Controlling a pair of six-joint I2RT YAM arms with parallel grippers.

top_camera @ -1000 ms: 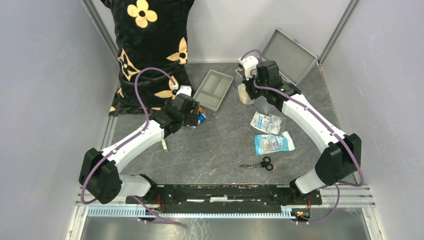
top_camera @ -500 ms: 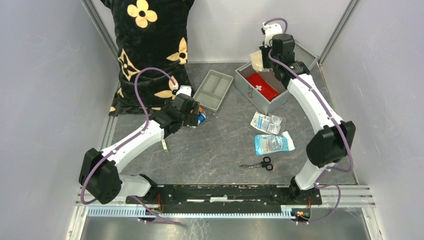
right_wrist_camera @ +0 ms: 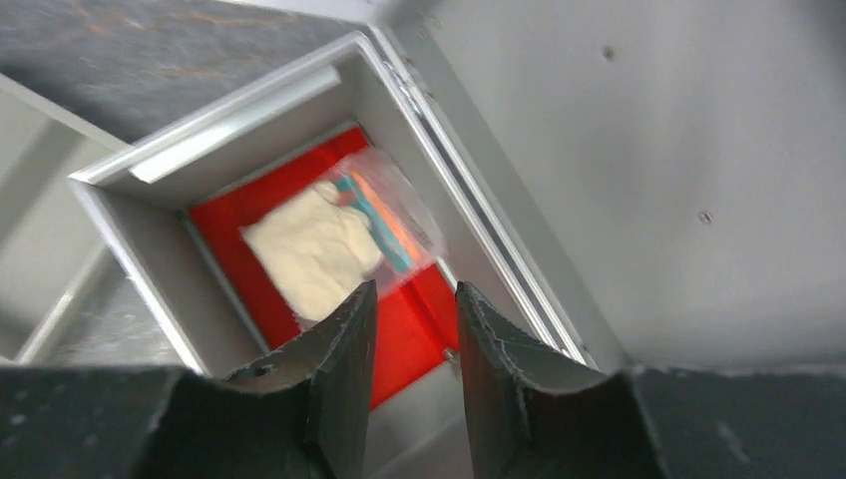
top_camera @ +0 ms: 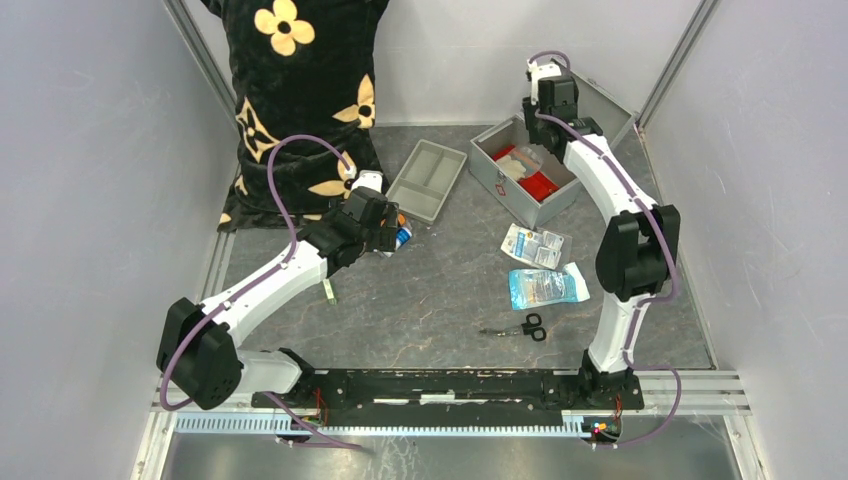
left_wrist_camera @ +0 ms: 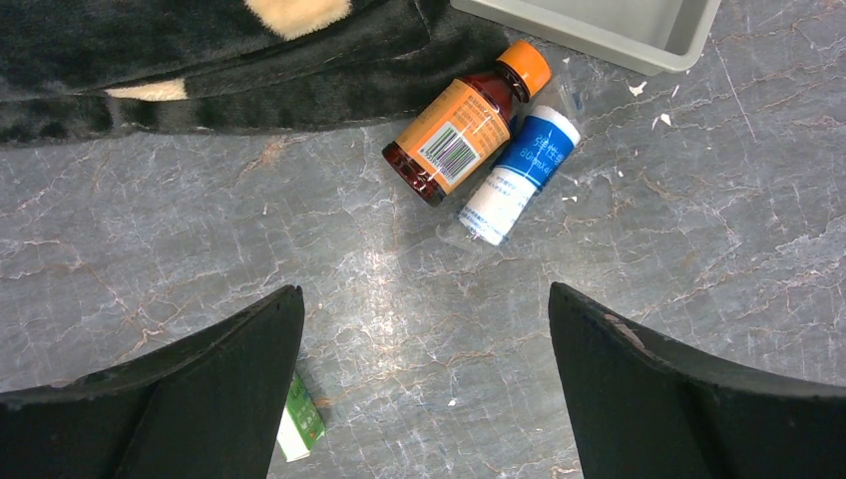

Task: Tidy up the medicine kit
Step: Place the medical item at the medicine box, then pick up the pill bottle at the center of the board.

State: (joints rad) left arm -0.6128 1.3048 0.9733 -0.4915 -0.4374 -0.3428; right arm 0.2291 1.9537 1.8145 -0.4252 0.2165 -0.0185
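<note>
The medicine kit (top_camera: 500,185) stands open at the back right, its lid (top_camera: 590,105) leaning against the wall. Inside it lie a red pouch (right_wrist_camera: 399,319) and, on top, a clear packet with a beige pad (right_wrist_camera: 319,249). My right gripper (right_wrist_camera: 414,299) hangs above the kit with its jaws apart and nothing between them; from above it shows over the kit's rear edge (top_camera: 540,115). My left gripper (left_wrist_camera: 424,304) is wide open and empty over the table, just short of a brown bottle with an orange cap (left_wrist_camera: 459,140) and a white-and-blue tube (left_wrist_camera: 519,175).
A shallow grey tray (top_camera: 428,180) sits between the arms, next to a black flowered blanket (top_camera: 300,100). White packets (top_camera: 532,245), a blue packet (top_camera: 545,287) and scissors (top_camera: 525,327) lie in front of the kit. A small green box (left_wrist_camera: 299,429) lies by my left finger.
My right gripper rose from the kit's left side with the clear packet, swung back over the kit and opened; the packet now lies inside. The left arm has stayed still.
</note>
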